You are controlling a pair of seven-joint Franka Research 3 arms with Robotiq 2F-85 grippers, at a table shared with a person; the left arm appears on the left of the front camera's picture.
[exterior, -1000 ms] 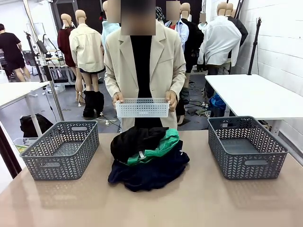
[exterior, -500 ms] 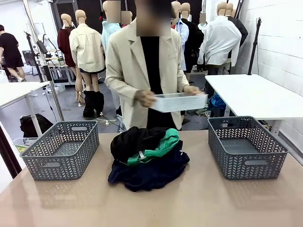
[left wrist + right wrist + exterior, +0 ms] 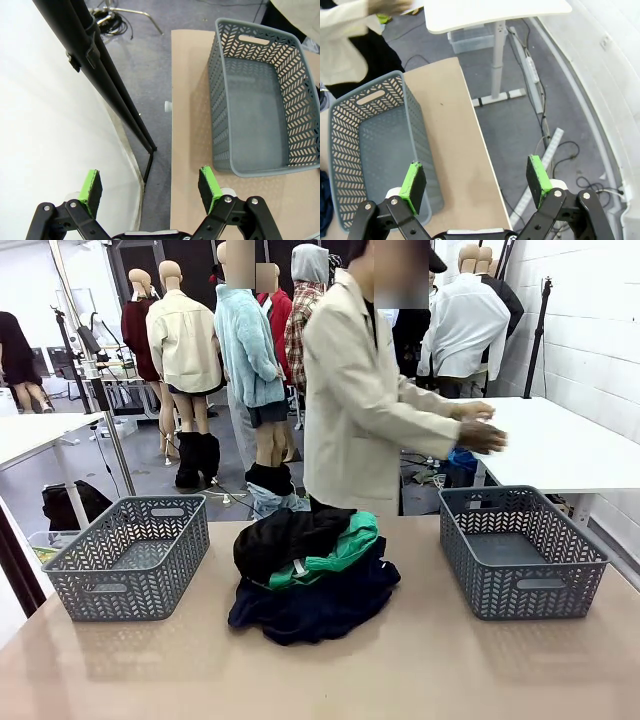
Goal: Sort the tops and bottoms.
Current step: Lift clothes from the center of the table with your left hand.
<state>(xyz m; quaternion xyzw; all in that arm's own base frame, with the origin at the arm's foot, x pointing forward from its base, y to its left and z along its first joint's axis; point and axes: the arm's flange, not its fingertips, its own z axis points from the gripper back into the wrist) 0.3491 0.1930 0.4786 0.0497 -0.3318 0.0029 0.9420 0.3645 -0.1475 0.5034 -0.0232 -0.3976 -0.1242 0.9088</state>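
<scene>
well, both jaws gape empty at opposite ends of the tan desk (image 3: 480,670); soft black, green and navy garment heap (image 3: 312,575) lies midway

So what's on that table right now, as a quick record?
Clothes: one pile mid-table, black garment on top, green garment under it, navy clothing at the bottom
Baskets: left grey basket and right grey basket, both empty
Left gripper: open, holding nothing
Right gripper: open, holding nothing
Person: side-on, hands at the white table
Sorted: nothing yet
</scene>
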